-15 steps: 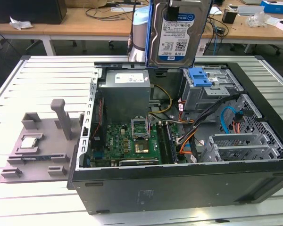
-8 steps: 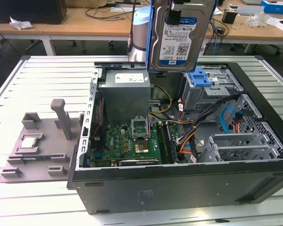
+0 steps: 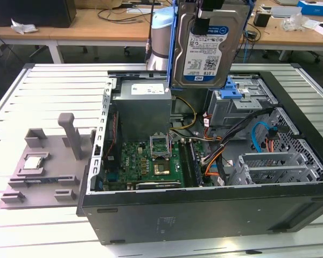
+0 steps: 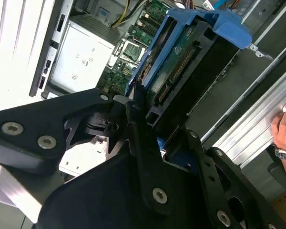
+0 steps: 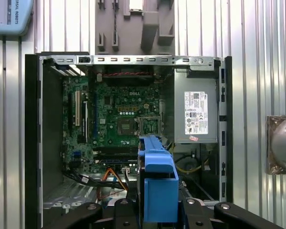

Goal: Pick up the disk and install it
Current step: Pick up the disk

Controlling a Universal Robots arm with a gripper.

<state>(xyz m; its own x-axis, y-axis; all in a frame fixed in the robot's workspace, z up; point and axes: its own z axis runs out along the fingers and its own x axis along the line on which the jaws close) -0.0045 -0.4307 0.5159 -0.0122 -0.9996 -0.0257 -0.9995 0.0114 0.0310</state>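
I'm holding the disk, a flat silver metal hard drive with a white-and-blue label, framed by a blue plastic bracket, in my black gripper. The gripper is clamping narrow on the disk's upper end, and in the second wrist view the fingers are pressing on the bracket's edge. The disk is hanging upright in the air with its label facing the exterior camera, above the open black computer case. The case is lying on its side on the ribbed aluminium counter. The disk's lower edge is hovering over the gap between the silver box-shaped power supply and the grey-and-blue drive bay, touching neither. The second wrist view is showing the disk's circuit-board underside and connector row. In the first wrist view the bracket's blue end is sitting over the case interior, just beside the power supply. The green motherboard is lying flat inside the case. A grey plastic fixture tray is sitting on the counter at the exterior view's left of the case, carrying a small square silver chip. A person's hand wearing a wristwatch is showing at the counter's rail beside the case.
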